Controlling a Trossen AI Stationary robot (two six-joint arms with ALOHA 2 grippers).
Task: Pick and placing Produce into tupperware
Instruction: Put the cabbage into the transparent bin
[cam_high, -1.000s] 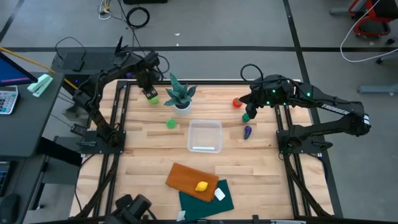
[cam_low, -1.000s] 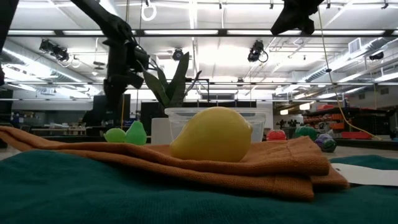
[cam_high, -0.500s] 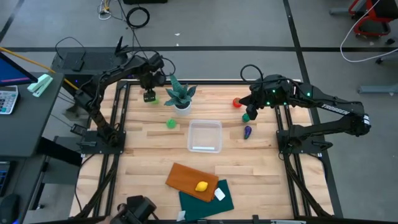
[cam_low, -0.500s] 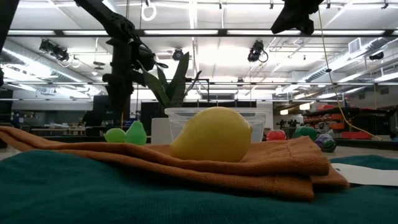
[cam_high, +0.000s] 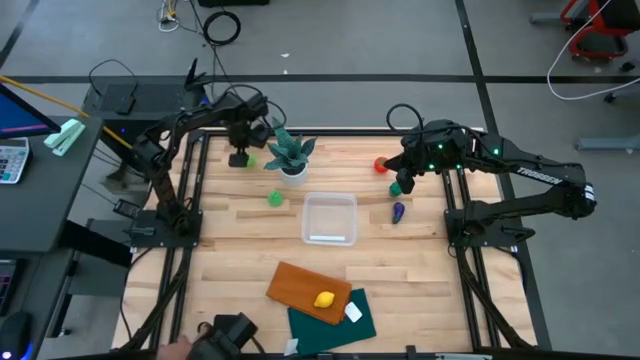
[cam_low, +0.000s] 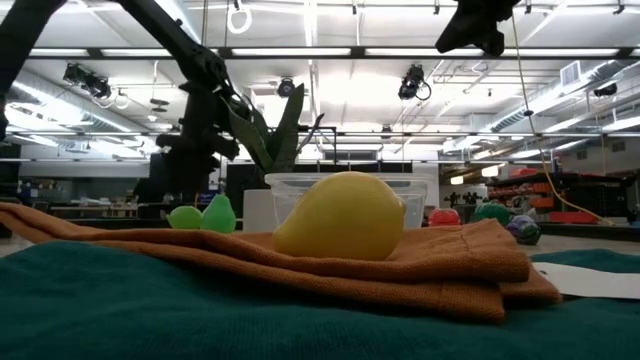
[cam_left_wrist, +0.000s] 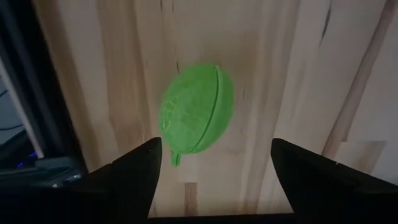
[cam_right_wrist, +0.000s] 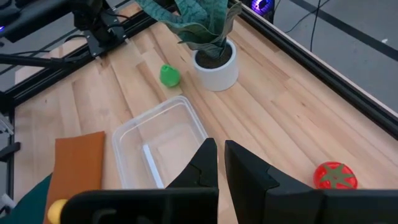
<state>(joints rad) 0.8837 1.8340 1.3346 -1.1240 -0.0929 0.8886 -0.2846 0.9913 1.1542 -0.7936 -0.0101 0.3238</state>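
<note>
Left gripper (cam_high: 239, 158) has swung in toward the potted plant (cam_high: 290, 152) over the last second, and now hangs just off the plant's left side, straight over a light green fruit (cam_left_wrist: 196, 107) lying on the desk (cam_high: 240, 250). Its jaws stand wide apart with the fruit showing between them in the wrist view, nothing gripped. From table height the arm has shifted closer to the plant's leaves.

Over on the other side, the right gripper (cam_high: 397, 186) hasn't budged: it hovers well to the plant's right, jaws pressed nearly together, holding nothing that I can see.

Nothing else has stirred. A second light green piece (cam_high: 275, 199) sits just in front of the plant, toward the tupperware (cam_high: 330, 219), which rests on the desk a little farther out from the plant with no produce in it. The red piece (cam_high: 381, 165) lies to the plant's right, the purple one (cam_high: 398, 211) beyond it, near the tub's right edge. Far from the plant, at the near end of the desk, the yellow piece (cam_high: 324, 299) sits on the orange-brown cloth (cam_high: 296, 284), which overlaps a green cloth (cam_high: 330, 325).
</note>
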